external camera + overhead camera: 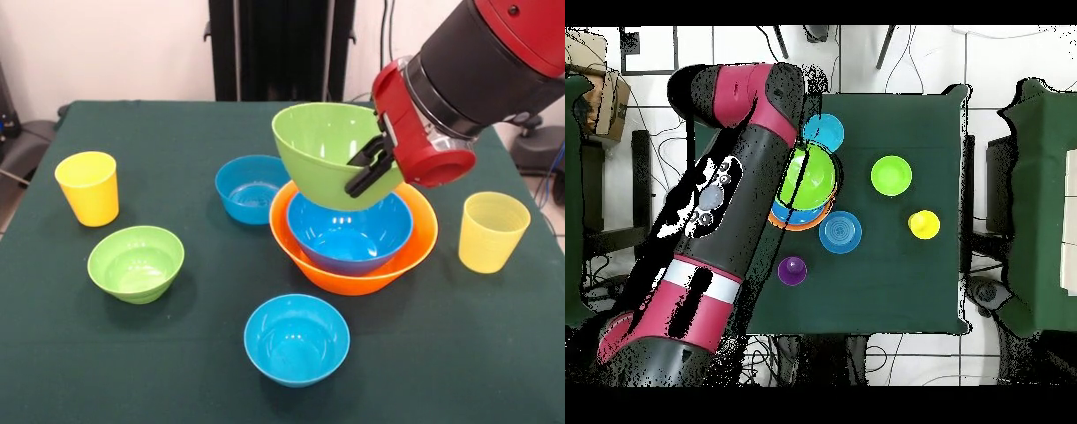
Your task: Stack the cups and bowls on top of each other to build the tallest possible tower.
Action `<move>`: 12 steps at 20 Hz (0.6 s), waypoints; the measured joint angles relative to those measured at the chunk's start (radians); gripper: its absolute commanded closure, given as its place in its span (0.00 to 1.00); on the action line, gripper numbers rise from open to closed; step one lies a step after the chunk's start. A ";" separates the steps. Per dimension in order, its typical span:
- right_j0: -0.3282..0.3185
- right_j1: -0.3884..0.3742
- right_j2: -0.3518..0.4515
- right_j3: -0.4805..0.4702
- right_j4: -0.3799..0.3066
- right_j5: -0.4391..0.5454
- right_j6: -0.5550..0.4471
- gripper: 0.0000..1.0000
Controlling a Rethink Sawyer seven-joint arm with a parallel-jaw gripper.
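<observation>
Gripper (369, 166) clamped on the rim of the medium green bowl (331, 150), tilted above the large blue bowl (350, 231) nested in the orange bowl (353, 269) mid-table; next, level and lower it in.

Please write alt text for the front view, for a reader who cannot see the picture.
A red and black robot arm's gripper holds a tilted medium green bowl by its rim above a large blue bowl nested in an orange bowl. Around them on the green tablecloth stand two yellow cups, a small green bowl and two small blue bowls.
</observation>
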 measured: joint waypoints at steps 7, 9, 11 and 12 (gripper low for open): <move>0.003 0.020 0.000 0.001 0.022 -0.043 0.000 1.00; 0.004 0.027 0.000 0.002 0.029 -0.055 0.000 1.00; 0.005 0.035 0.000 0.004 0.037 -0.068 0.000 1.00; 0.006 0.039 0.000 0.004 0.041 -0.075 0.000 1.00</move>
